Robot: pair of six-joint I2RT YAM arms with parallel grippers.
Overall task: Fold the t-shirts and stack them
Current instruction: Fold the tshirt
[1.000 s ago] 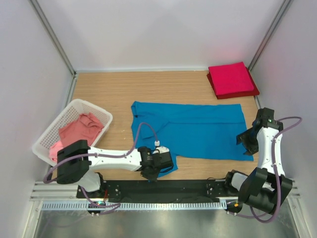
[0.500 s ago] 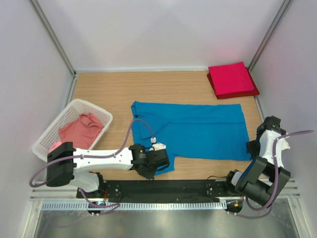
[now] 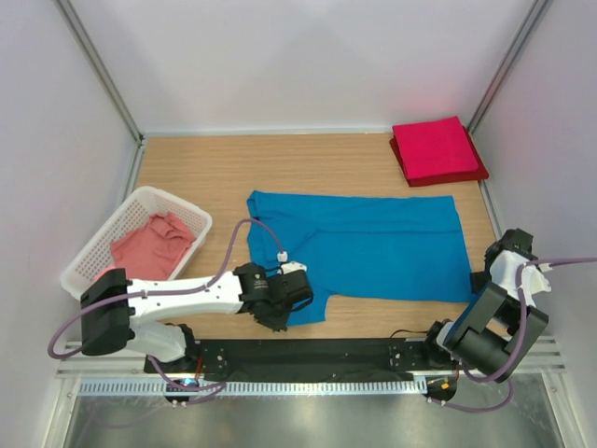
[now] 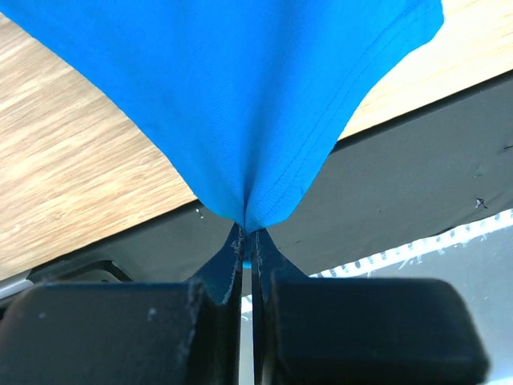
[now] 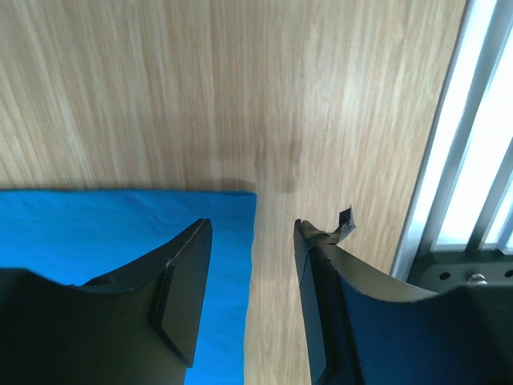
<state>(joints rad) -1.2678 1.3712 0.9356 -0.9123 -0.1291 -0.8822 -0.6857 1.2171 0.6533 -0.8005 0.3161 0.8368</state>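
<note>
A bright blue t-shirt [image 3: 373, 245] lies spread flat across the middle of the wooden table. My left gripper [image 3: 277, 313] is shut on its near left corner; in the left wrist view the blue cloth [image 4: 240, 104] is pinched between the closed fingers [image 4: 247, 241] and lifted into a peak. My right gripper [image 3: 485, 280] is open at the shirt's near right corner; in the right wrist view it [image 5: 251, 228] straddles the shirt's edge [image 5: 120, 233]. A folded crimson red t-shirt [image 3: 437, 149] lies at the far right. A salmon pink t-shirt [image 3: 149, 245] lies crumpled in the basket.
A white lattice basket [image 3: 89, 257] stands at the left. A black strip [image 3: 373, 353] and a metal rail run along the near table edge. White walls with metal posts close in the sides and back.
My left gripper has risen a little with the shirt's near left corner pinched. My right gripper has moved right and nearer, now at the shirt's near right corner.
</note>
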